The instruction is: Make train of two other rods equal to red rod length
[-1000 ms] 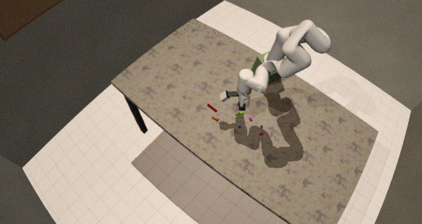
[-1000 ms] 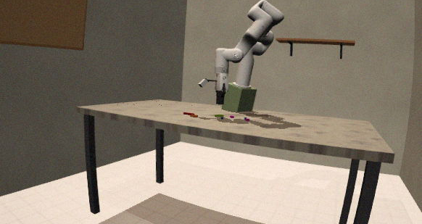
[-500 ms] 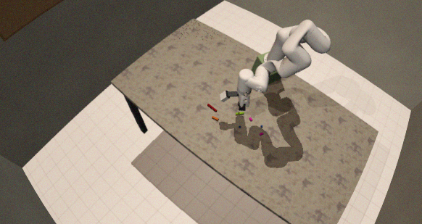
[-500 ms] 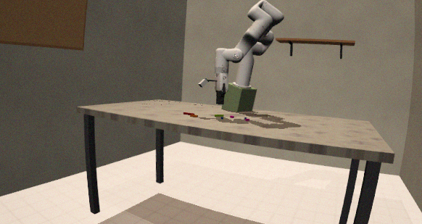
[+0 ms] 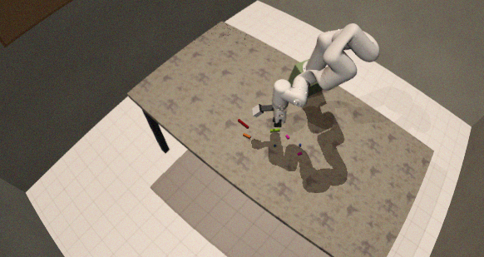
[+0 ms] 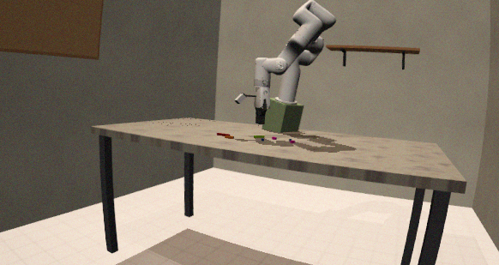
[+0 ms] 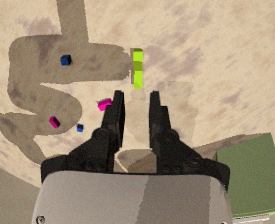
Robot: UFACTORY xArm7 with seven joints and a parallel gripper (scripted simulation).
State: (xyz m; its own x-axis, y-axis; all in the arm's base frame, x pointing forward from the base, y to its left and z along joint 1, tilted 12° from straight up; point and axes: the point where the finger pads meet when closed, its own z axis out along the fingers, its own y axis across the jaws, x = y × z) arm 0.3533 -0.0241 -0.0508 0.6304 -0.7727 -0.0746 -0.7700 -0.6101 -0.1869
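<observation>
My gripper (image 5: 278,125) (image 6: 260,122) (image 7: 137,103) hangs above the table, its fingers a narrow gap apart with nothing between them. The lime rod (image 5: 275,130) (image 6: 258,136) (image 7: 137,68) lies flat just below and ahead of the fingertips. The red rod (image 5: 243,123) (image 6: 221,134) and the orange rod (image 5: 247,135) (image 6: 229,136) lie to its right, apart from each other. One magenta rod (image 5: 287,136) (image 6: 273,138) (image 7: 105,104) lies close beside the lime rod. A second magenta rod (image 5: 299,153) (image 6: 291,141) (image 7: 55,121) lies farther off. One small blue rod lies in the arm's shadow, another just outside it.
The arm stands on a green block (image 5: 297,73) (image 6: 283,117) (image 7: 254,172) at the back of the table (image 5: 366,184) (image 6: 386,155). The table's front edge runs well clear of the orange rod. A wall shelf (image 6: 373,49) hangs behind.
</observation>
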